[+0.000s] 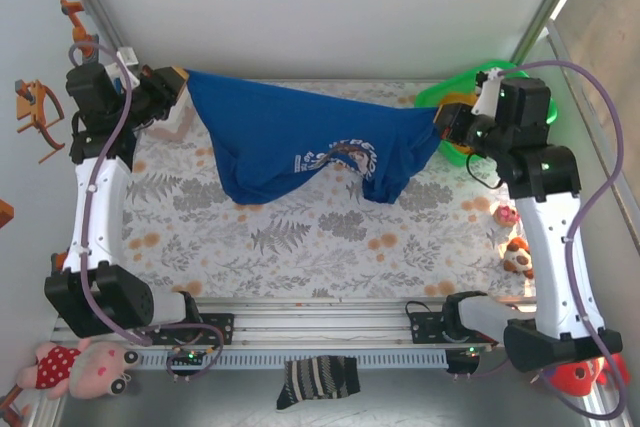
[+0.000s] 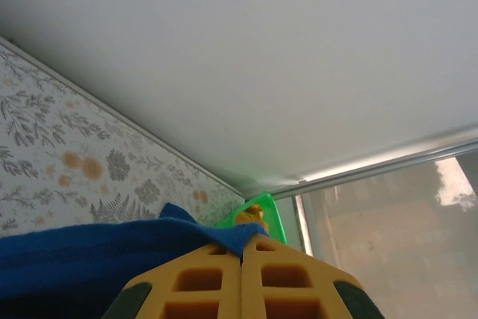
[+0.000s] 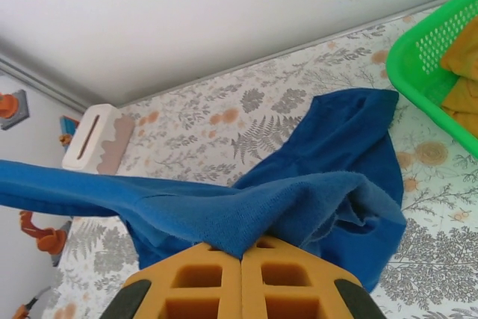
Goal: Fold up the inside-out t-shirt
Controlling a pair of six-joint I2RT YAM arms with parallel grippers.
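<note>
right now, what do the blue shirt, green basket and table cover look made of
The shirt looks like soft matte knit cloth, likely cotton: fuzzy edge, sagging folds. The basket looks like smooth moulded plastic with a grid of small holes. The table cover is a flat printed sheet, cloth or vinyl, hard to tell.

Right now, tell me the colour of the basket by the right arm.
The basket is bright green; right wrist view shows it best.

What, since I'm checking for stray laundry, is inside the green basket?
A yellow-orange garment lies inside the green basket. Anything beneath that cloth is covered and cannot be seen, and the picture's edge cuts off the rest of the basket.
</note>
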